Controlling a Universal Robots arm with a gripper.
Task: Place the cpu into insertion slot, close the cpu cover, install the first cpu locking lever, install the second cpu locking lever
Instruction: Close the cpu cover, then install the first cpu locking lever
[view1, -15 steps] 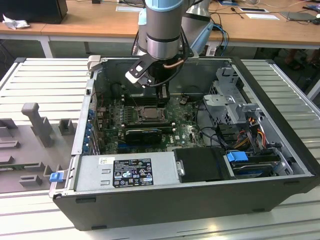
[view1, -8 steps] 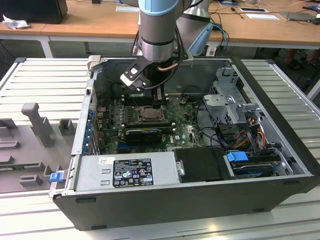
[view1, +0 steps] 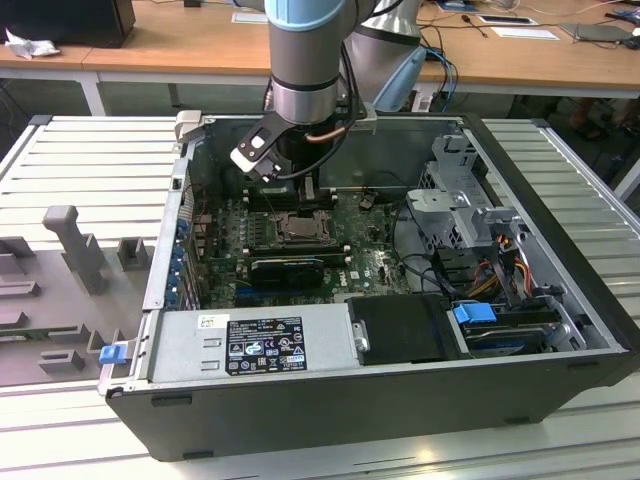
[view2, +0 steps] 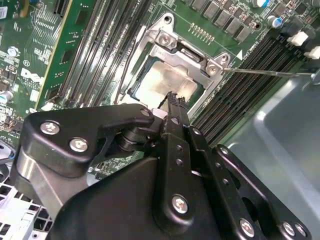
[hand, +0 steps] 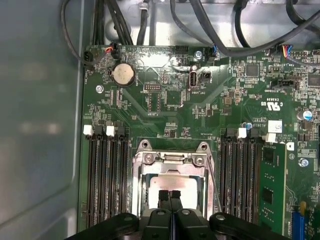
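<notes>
Gripper (hand: 170, 193): black fingers together, empty | cpu (hand: 190, 191): silvery square | cpu cover (hand: 170, 159): grey frame

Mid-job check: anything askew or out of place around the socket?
A thin locking lever juts from a corner of the insertion slot out over the memory slots, unlatched. The cpu lies square under the cpu cover; nothing looks bent.

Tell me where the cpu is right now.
In the first wrist view the cpu lies in the insertion slot, showing through the cpu cover cut-out, between the banks of memory slots, just beyond the shut pincer.
</notes>
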